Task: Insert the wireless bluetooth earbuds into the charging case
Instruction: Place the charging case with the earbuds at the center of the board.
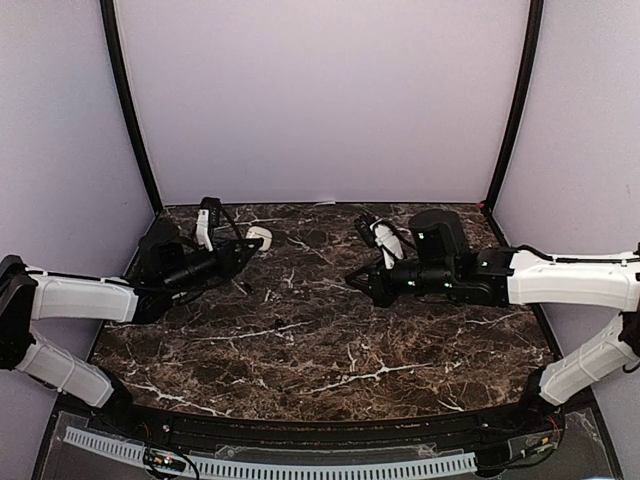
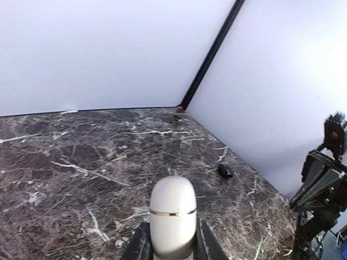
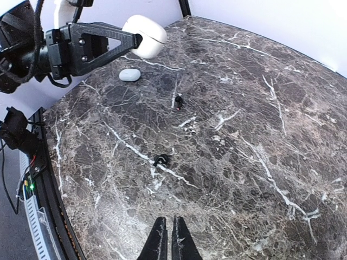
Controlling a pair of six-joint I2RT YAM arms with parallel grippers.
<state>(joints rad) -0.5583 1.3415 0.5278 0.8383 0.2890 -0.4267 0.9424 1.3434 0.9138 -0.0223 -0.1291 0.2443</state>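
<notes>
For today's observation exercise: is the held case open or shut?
Shut. The case shows only a thin gold seam, lid flush, in the left gripper.

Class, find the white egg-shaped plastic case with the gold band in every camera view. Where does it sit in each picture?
Top external: the white egg-shaped plastic case is left of centre, near the rear wall.
Left wrist: bottom centre, standing between two dark fingers.
Right wrist: near the top edge, a little left of centre.
Shared landmark: the left pincer gripping it, over the dark marble table.
</notes>
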